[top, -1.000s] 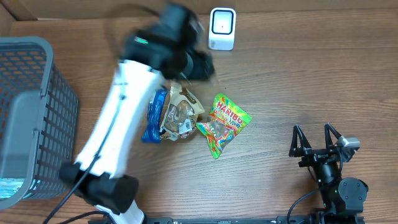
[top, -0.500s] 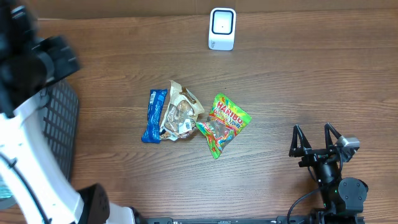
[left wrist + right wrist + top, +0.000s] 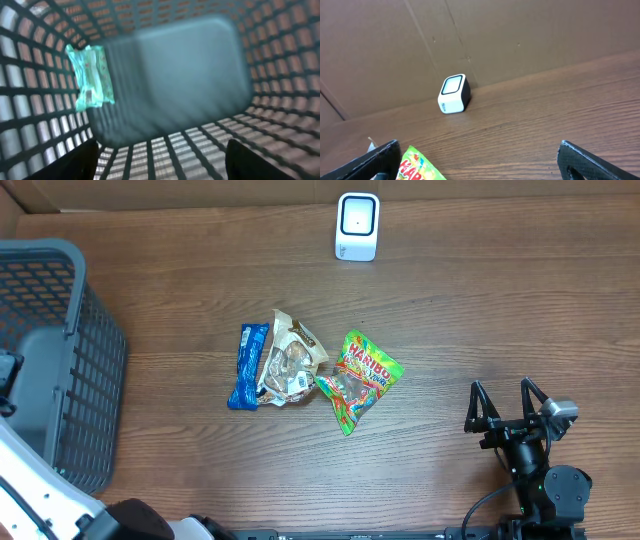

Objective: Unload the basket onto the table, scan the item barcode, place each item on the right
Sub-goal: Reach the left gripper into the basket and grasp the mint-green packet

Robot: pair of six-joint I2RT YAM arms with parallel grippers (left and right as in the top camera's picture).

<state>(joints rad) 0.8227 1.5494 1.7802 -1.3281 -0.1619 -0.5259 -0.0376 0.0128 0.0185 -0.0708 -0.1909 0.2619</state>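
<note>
Two arms are in play on the wooden table (image 3: pixel 480 310), with plenty to see. Biggest thing out there is the grey mesh basket (image 3: pixel 90 360), sitting far off to the left of the right gripper (image 3: pixel 508 408). The white left arm (image 3: pixel 30 490) reaches up along the basket's near side. Its wrist camera looks straight down into the basket, and the picture is blurred.

The left gripper (image 3: pixel 160 162) hangs inside the basket with its fingers (image 3: pixel 75 160) spread wide, one at each lower corner of the view and nothing between them. Below it and off to its left lies a teal packet (image 3: pixel 90 77), down by the mesh wall. The blur hides whether it rests on the floor or leans on the side.

Over to the right gripper: it hangs raised near the front edge of the table, fingers (image 3: pixel 377 157) wide apart and gripping nothing.

Three snack packs lie in a row, ahead of it and to its left:
- The green gummy bag (image 3: pixel 360 375) is nearest to it.
- The brown cookie bag (image 3: pixel 290 362) is just beyond, its edge touching the gummy bag.
- The blue bar (image 3: pixel 247 366) is farthest, tucked right against the cookie bag.

Smallest on the table is the white scanner (image 3: pixel 357 226). It stands upright well ahead of the right gripper and to its left, close against the cardboard wall (image 3: pixel 520 30) at the back. It is well apart from the packs.
</note>
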